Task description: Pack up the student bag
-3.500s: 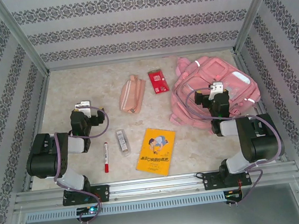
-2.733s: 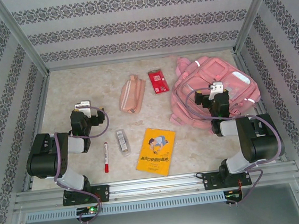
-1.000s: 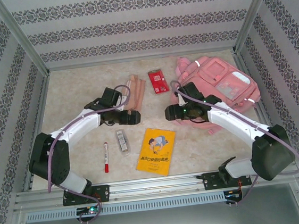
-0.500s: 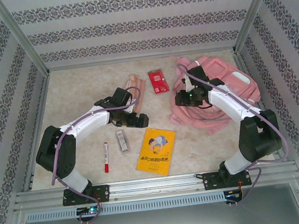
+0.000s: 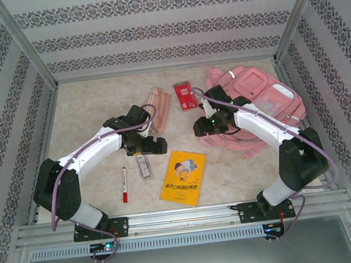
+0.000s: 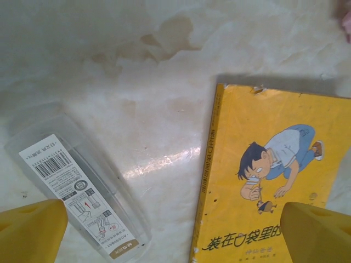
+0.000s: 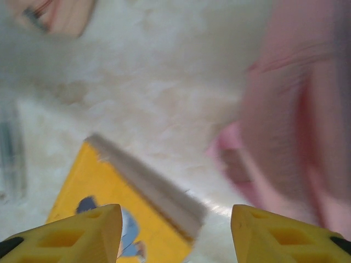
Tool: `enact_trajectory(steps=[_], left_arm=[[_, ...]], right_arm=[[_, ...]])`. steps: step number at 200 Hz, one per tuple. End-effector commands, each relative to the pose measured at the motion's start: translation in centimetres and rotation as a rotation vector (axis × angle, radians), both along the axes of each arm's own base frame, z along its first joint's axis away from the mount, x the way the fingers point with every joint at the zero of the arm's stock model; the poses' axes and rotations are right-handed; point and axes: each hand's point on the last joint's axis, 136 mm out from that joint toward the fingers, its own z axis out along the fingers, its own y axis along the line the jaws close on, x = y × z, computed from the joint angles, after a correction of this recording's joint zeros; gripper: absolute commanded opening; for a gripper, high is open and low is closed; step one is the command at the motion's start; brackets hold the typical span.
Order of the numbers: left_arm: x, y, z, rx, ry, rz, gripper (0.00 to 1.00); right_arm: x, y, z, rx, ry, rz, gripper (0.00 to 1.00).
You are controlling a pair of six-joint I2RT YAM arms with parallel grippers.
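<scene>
The student bag (image 5: 261, 100), a big soft pink backpack, lies at the back right of the table. It shows as a blurred pink mass (image 7: 299, 109) in the right wrist view. My right gripper (image 5: 198, 128) hangs just left of the bag, open, with nothing between its fingers (image 7: 175, 233). Below it are bare table and the corner of a yellow book (image 7: 104, 192). My left gripper (image 5: 156, 147) is open wide over the table's middle (image 6: 175, 241). It straddles the gap between a clear plastic case (image 6: 77, 192) and the yellow book (image 6: 269, 181), holding nothing.
A peach-pink pencil pouch (image 5: 158, 103) lies at the back, partly under the left arm. A red packet (image 5: 185, 96) sits beside it. The clear case (image 5: 143, 166), a red marker (image 5: 124, 184) and the yellow book (image 5: 183, 178) lie near the front. Patterned walls close three sides.
Both arms have unfolded from their rest poses toward the table's middle. Over the last half second the right gripper swung left off the bag's edge, and the left gripper drew back slightly.
</scene>
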Motion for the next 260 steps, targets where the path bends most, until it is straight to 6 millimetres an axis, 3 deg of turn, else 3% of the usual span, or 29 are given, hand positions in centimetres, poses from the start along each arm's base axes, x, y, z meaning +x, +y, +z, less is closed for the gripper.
enact_trajectory(steps=[1, 29, 59, 85, 105, 150, 165, 193, 225, 260], left_arm=[[0.1, -0.6, 0.0, -0.024, 0.012, 0.035, 1.0], [2.8, -1.7, 0.0, -0.023, -0.032, 0.036, 1.0], [8.2, -1.5, 0.3, 0.086, -0.116, 0.044, 0.99], [12.8, -0.3, -0.1, 0.183, -0.157, 0.102, 0.99], [15.9, 0.1, -0.3, 0.198, -0.175, 0.139, 0.99], [21.3, 1.7, -2.7, 0.209, -0.164, 0.206, 0.99], [22.1, 2.1, -4.0, 0.215, -0.132, 0.209, 0.99], [21.7, 2.2, -6.5, 0.216, -0.065, 0.188, 0.99], [20.4, 3.6, -8.5, 0.244, -0.013, 0.205, 0.99], [18.6, 6.9, -10.3, 0.293, 0.056, 0.269, 0.99]], right_arm=[[4.0, -4.0, 0.0, -0.106, -0.064, -0.126, 0.55], [6.7, -4.4, -0.2, -0.051, -0.081, -0.169, 0.54], [8.6, -4.0, -0.9, -0.044, -0.085, -0.182, 0.53], [11.2, -1.6, 1.8, 0.06, -0.161, -0.188, 0.52], [12.8, -1.1, 3.5, 0.091, -0.203, -0.203, 0.51], [13.8, -2.2, 3.5, 0.023, -0.203, -0.249, 0.58], [13.4, -2.4, 3.0, 0.012, -0.177, -0.257, 0.58], [12.7, -2.1, 2.4, 0.018, -0.142, -0.245, 0.58], [13.3, 1.1, 2.6, 0.102, -0.122, -0.144, 0.57], [15.4, 3.4, 3.5, 0.161, -0.166, -0.12, 0.55]])
